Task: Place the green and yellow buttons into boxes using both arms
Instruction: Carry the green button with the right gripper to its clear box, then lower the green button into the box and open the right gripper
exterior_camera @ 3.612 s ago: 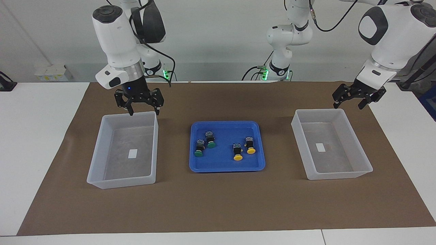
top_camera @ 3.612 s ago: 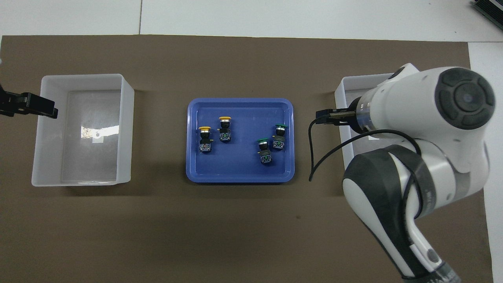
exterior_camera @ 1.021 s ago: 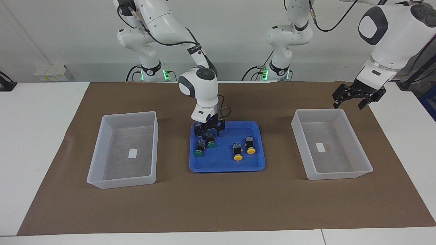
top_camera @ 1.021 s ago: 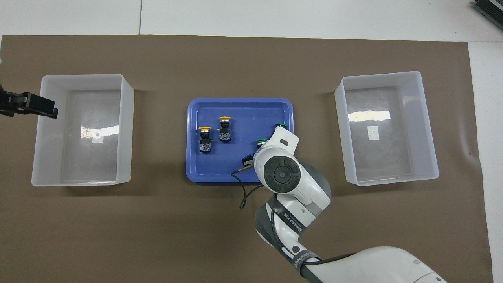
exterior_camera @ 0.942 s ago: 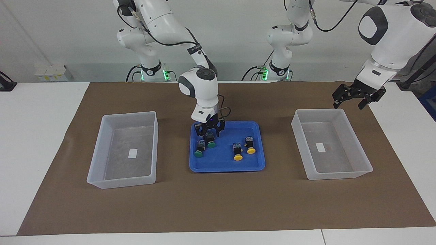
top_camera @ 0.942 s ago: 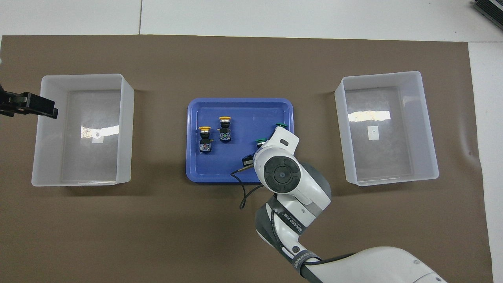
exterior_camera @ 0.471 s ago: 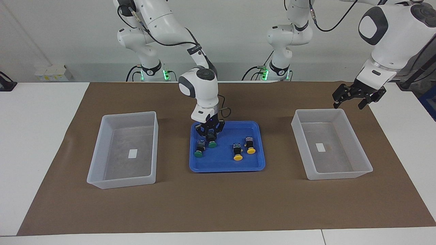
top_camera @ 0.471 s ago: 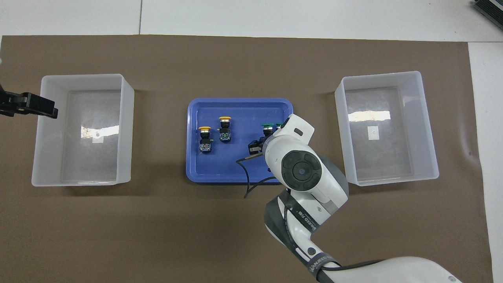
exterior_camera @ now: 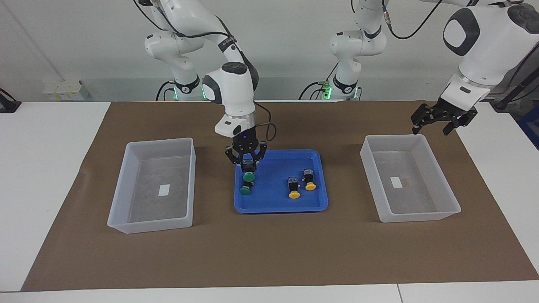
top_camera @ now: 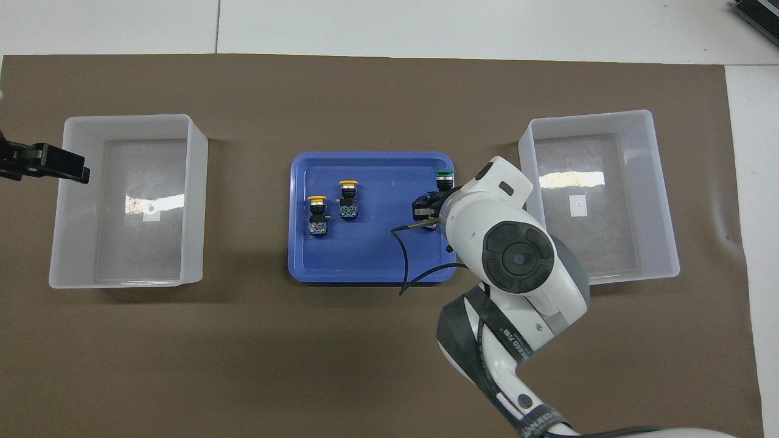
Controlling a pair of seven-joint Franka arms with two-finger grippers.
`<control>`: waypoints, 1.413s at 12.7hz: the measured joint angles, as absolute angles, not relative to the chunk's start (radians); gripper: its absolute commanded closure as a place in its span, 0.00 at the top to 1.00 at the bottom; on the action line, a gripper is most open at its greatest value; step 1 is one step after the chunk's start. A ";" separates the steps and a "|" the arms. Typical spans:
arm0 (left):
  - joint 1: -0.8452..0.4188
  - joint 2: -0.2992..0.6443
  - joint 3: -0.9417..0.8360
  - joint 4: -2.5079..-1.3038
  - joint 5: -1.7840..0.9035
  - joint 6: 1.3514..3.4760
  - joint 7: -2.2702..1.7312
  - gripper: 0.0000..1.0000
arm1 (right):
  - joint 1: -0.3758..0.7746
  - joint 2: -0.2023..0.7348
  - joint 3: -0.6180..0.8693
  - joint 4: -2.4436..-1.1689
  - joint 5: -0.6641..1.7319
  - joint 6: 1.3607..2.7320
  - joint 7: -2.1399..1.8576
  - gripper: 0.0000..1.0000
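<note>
- Two views, facing one first: the right gripper point(exterior_camera: 246, 162) hangs over the glossy blue tray point(exterior_camera: 320, 202), jaws clamped on a green button point(exterior_camera: 249, 176) by its blocky body, round mushroom cap down, clear of the tray floor.
- A second ago that button lay in the tray beside the other green button point(exterior_camera: 245, 189), which remains there, at the tray's right-arm end.
- Both yellow buttons point(exterior_camera: 294, 194) point(exterior_camera: 310, 185) lie unmoved at the tray's left-arm end.
- Two translucent, straight-walled boxes point(exterior_camera: 122, 219) point(exterior_camera: 454, 206) flank the tray on the matte brown mat point(exterior_camera: 269, 252) over the white bench point(exterior_camera: 42, 168); each shows a small white label.
- The left gripper point(exterior_camera: 433, 128) waits over the corner of its box, jaws spread wide, holding nothing.
- Overhead view: the right arm's white, rounded wrist point(top_camera: 499, 231) has shifted toward its own box point(top_camera: 666, 267), and the lifted green button's cap point(top_camera: 445, 175) peeks out above the gripper; the tray's point(top_camera: 304, 267) other green button is hidden under the arm.
- The left gripper point(top_camera: 55, 165) sits unchanged at the edge of the other box point(top_camera: 195, 267).
</note>
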State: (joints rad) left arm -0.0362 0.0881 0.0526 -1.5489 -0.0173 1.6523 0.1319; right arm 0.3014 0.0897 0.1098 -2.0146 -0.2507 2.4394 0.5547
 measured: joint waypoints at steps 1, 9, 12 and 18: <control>-0.036 0.088 0.053 -1.549 -0.017 1.652 0.132 1.00 | 0.273 0.073 0.109 -2.015 -0.251 2.413 0.553 0.00; -0.036 0.088 0.053 -1.549 -0.017 1.652 0.132 1.00 | -0.025 0.077 0.104 -1.966 -0.107 2.283 0.072 0.00; -0.036 0.088 0.053 -1.549 -0.017 1.652 0.132 1.00 | -0.073 0.174 0.104 -1.934 -0.099 2.320 0.042 0.00; -0.036 0.088 0.053 -1.549 -0.017 1.652 0.132 1.00 | -0.074 0.315 0.104 -1.833 -0.101 2.327 0.007 0.00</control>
State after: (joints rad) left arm -0.0362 0.0881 0.0526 -1.5489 -0.0173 1.6523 0.1319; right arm -0.0745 0.3145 0.1042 -1.8328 -0.1009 2.3271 0.0069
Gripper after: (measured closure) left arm 0.000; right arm 0.599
